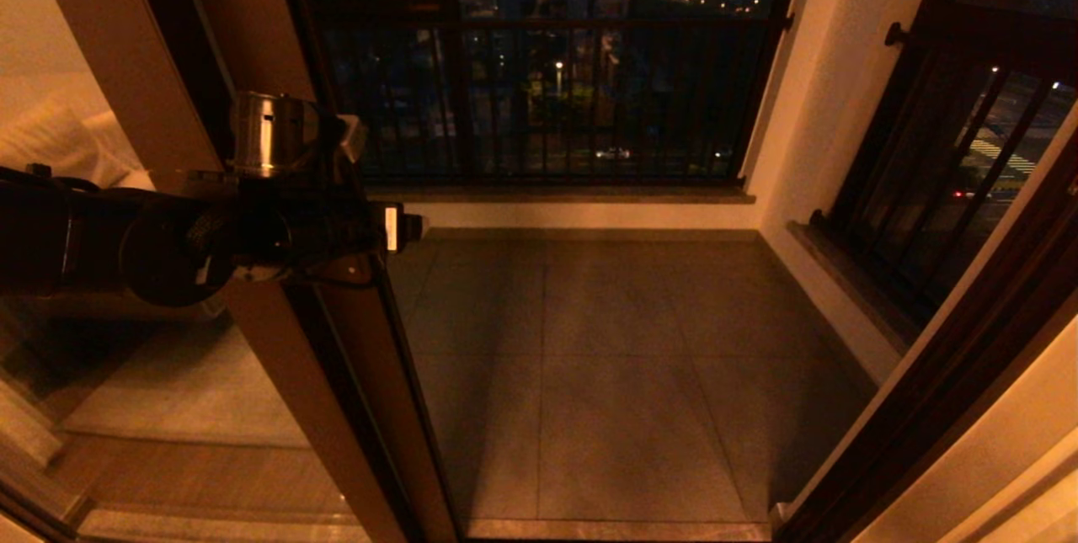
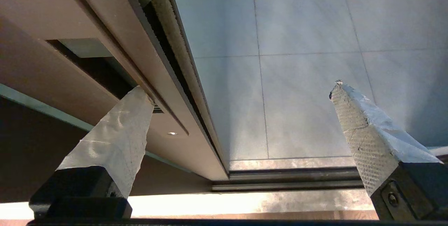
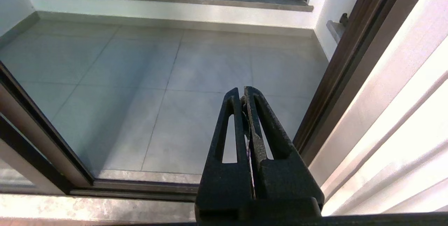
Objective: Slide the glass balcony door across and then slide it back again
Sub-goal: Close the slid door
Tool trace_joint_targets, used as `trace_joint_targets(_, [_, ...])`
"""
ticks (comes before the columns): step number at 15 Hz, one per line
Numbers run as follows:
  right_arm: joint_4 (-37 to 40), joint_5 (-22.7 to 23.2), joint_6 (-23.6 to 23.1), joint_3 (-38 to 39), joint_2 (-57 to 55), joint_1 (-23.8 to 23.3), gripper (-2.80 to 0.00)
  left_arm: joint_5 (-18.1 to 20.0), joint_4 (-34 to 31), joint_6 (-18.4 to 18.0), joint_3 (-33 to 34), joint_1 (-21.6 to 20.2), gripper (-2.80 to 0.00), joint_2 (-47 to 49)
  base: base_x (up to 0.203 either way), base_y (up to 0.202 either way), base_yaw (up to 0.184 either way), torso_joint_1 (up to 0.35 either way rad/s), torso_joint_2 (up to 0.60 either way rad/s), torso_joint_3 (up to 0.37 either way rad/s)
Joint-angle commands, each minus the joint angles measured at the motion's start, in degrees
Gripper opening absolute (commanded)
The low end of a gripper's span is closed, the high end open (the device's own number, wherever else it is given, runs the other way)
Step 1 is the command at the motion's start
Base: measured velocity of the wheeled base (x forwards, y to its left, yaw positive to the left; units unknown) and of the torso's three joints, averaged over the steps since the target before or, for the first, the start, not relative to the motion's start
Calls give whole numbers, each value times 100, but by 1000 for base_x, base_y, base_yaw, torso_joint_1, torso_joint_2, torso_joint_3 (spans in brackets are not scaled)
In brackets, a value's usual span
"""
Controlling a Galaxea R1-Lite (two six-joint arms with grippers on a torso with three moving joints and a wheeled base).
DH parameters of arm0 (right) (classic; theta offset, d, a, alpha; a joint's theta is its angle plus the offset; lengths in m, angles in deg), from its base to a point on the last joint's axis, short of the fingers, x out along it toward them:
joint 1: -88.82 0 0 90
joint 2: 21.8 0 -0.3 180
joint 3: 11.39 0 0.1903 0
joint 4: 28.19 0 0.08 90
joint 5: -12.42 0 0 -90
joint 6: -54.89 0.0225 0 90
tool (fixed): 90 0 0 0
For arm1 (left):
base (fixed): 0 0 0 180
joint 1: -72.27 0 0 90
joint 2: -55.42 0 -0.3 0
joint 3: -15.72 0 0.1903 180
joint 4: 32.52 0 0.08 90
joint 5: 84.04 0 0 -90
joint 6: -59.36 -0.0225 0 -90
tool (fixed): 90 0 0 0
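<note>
Looking at our left side first, we've got the left arm (image 1: 168, 240) reaching across to the glass balcony door (image 1: 354, 375), whose dark brown stile runs diagonally down to the floor track (image 2: 287, 178) at the doorway's left edge. Our left gripper (image 2: 241, 93) is spread wide with nothing in it; one taped finger (image 2: 115, 138) sits against the stile's face right by the recessed handle slot (image 2: 94, 68), the other hangs over the balcony tiles (image 1: 623, 358). The doorway's open, barred windows (image 1: 547, 97) beyond. Over on the right, our right gripper (image 3: 245, 94) is parked, fingers pressed together, empty, near the right door frame (image 3: 336, 79).
</note>
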Motion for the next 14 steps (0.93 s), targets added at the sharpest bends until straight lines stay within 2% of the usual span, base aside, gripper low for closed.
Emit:
trace_joint_targets(1, [0, 3, -4, 18, 4, 0, -280, 7, 9, 4, -12, 46, 0, 7, 0, 0, 0, 0, 0, 0])
trace_joint_targets(14, [0, 12, -4, 18, 4, 0, -280, -10, 7, 12, -61, 220, 0, 9, 0, 0, 0, 0, 0, 0])
